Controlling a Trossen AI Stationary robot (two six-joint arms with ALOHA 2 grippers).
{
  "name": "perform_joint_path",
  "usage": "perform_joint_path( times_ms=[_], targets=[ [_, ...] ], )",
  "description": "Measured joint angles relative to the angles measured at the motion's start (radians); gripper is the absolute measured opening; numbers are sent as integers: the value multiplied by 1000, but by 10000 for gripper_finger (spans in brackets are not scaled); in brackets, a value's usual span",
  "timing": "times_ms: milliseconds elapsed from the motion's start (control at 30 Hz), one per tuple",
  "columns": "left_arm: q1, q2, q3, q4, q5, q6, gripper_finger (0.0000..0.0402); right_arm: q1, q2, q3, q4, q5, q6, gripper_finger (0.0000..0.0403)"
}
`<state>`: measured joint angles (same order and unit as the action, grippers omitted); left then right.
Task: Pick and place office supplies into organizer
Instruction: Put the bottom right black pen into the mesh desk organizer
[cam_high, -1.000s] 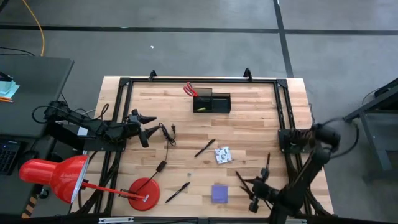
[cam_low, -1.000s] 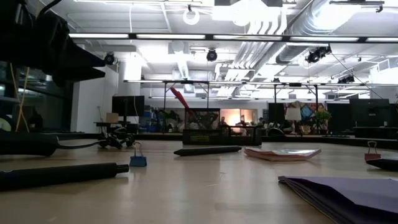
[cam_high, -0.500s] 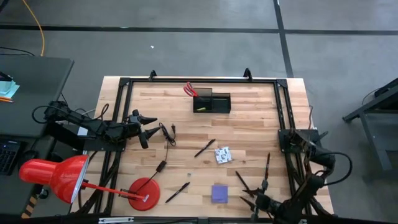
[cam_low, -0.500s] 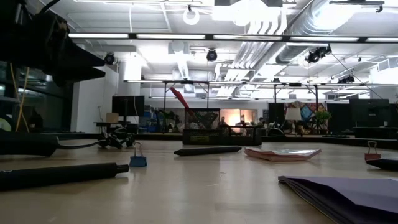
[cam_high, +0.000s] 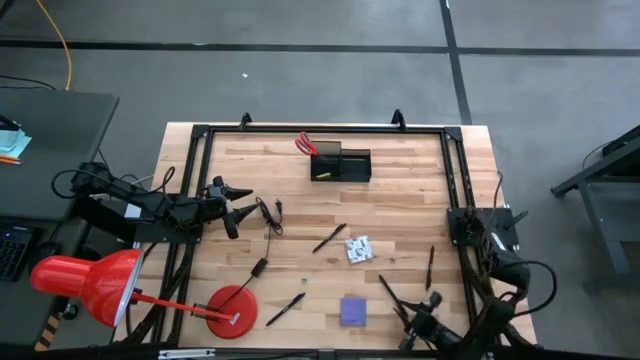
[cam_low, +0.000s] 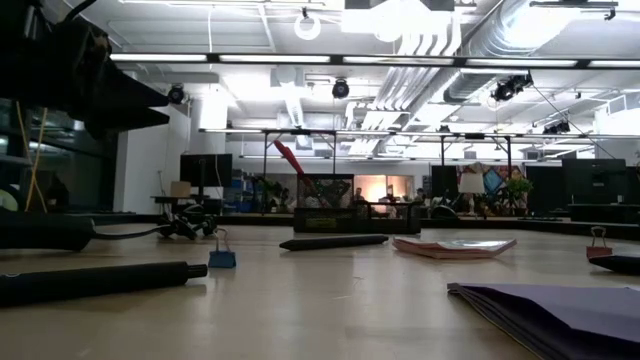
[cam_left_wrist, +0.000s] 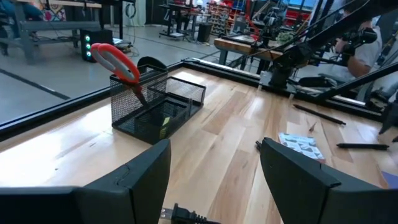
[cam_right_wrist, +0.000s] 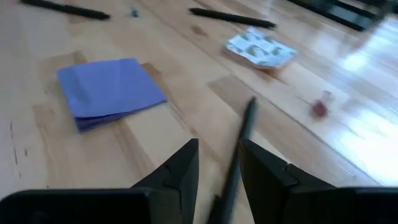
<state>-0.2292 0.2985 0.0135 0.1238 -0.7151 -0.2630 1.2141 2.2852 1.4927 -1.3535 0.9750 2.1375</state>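
Counting four pens (cam_high: 329, 238), one sticky pad (cam_high: 353, 311), one packet (cam_high: 358, 249), one scissors (cam_high: 305, 145).

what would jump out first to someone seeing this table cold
Probably the red desk lamp, beside the near-left corner of the table. Next, the red-handled scissors standing in the black organizer at the far edge. Then the purple sticky-note pad by the right gripper.

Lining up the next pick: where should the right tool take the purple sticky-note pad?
Grip the purple sticky-note pad across two opposite side edges, coming straight down. It lies flat on the table, square and thin, with bare wood around it, so only its edges offer purchase.
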Motion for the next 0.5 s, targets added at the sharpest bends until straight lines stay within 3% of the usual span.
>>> perform_joint_path(
  times_ms=[500],
  targets=[
    [0,0,0,0,0,0,232,36,74,4,64,-41,86,110]
  ],
)
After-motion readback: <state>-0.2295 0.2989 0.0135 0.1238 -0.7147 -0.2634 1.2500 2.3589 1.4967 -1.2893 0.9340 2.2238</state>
